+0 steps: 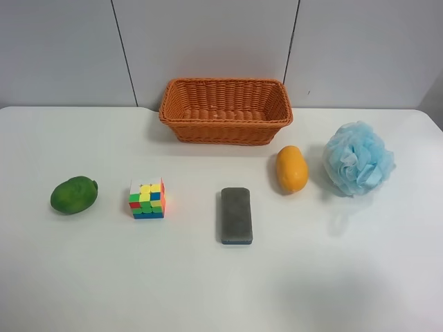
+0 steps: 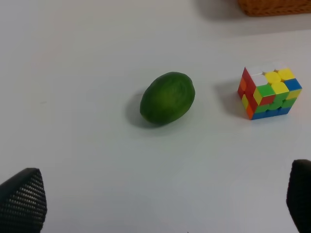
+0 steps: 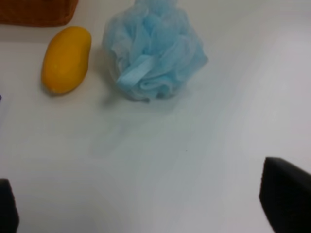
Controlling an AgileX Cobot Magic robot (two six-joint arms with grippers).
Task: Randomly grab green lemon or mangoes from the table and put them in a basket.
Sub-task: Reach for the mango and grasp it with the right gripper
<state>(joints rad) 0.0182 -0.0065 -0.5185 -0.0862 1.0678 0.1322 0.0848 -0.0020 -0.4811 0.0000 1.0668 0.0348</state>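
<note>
Two grippers, both mine & both empty: left gripper spread wide open, right gripper same. Mango lies on table near a front corner of basket, just beside pouf. Green lemon sits well apart from basket, out past cube on opp. side.

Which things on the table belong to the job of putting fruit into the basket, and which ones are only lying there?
Belong to the job:
- green lemon
- mango
- basket, holding no fruit yet

Only lying there:
- puzzle cube
- grey block
- blue bath pouf
</note>
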